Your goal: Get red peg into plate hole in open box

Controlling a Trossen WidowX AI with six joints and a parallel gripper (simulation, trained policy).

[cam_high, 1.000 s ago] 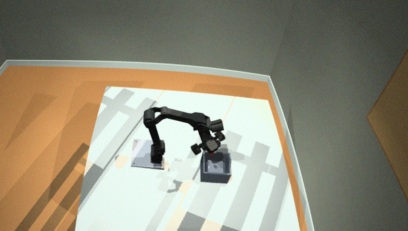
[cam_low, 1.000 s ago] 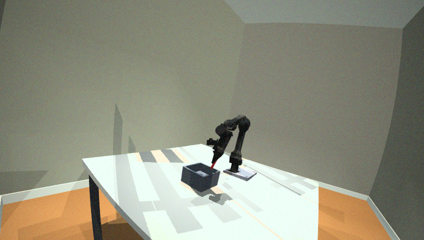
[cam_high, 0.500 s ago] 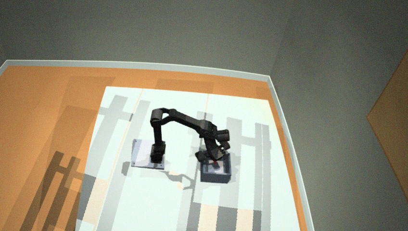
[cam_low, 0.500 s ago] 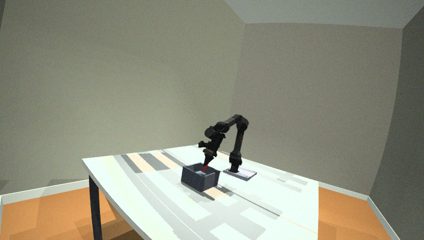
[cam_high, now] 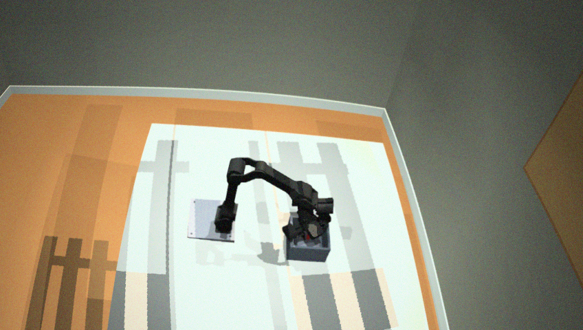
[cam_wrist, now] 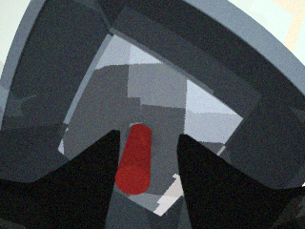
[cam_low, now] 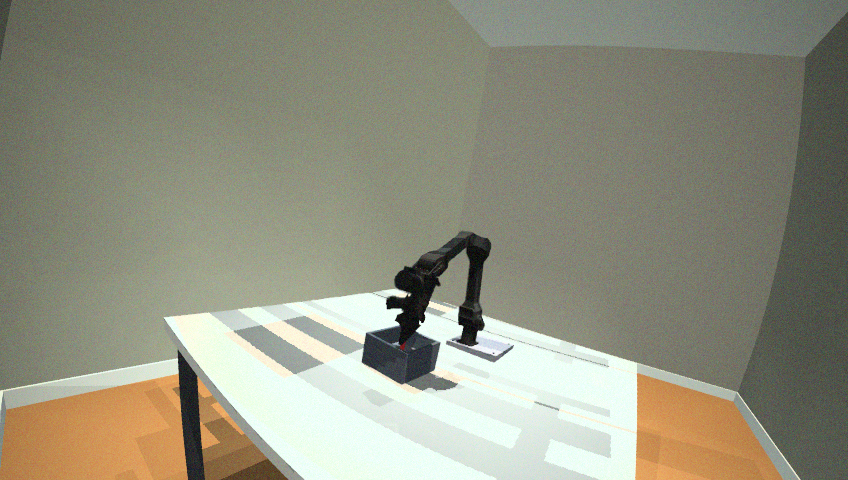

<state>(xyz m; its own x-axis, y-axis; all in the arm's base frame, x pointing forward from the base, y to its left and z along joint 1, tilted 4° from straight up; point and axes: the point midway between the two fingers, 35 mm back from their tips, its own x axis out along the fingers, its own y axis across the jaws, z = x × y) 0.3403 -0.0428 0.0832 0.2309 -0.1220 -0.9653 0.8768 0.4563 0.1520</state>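
Inside the open box (cam_high: 307, 254) (cam_low: 385, 355) (cam_wrist: 38, 62), we are seeing the gripper (cam_high: 309, 240) (cam_low: 404, 340) (cam_wrist: 149, 139) reaching down past the rim, its two black fingers standing partly apart and gripping nothing. The red peg (cam_high: 308, 236) (cam_low: 402, 346) (cam_wrist: 135, 157) is standing between them in the wrist view, lying close to the finger at left and leaving a visible gap to the one at right; whether it is touching the nearer finger, we are unable to tell.

Behind the gripper, we are watching the black arm (cam_high: 278, 177) (cam_low: 474, 279) rising from its pale base plate (cam_high: 200, 216) (cam_low: 499, 350), bending at a high elbow and sloping down to the wrist above the box.

The dark blue-grey box is resting on the white table (cam_high: 221, 294) (cam_low: 297, 404), near the base plate and apart from it. Within its walls we are looking at a lighter plate (cam_wrist: 210, 100) on the bottom, partly in shadow, with the peg showing above it.

The peg is pointing its near round end up toward the wrist camera, its long axis running down toward the plate. We are finding its lower end too unclear to say whether it is entering the hole.

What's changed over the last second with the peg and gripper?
The slim red peg and black gripper moved from the rim down into the dark grey open box. The peg, which hung from the gripper, now looks let go: a gap shows beside one finger. Whether it's in the hole, I can't tell. The box stayed put.
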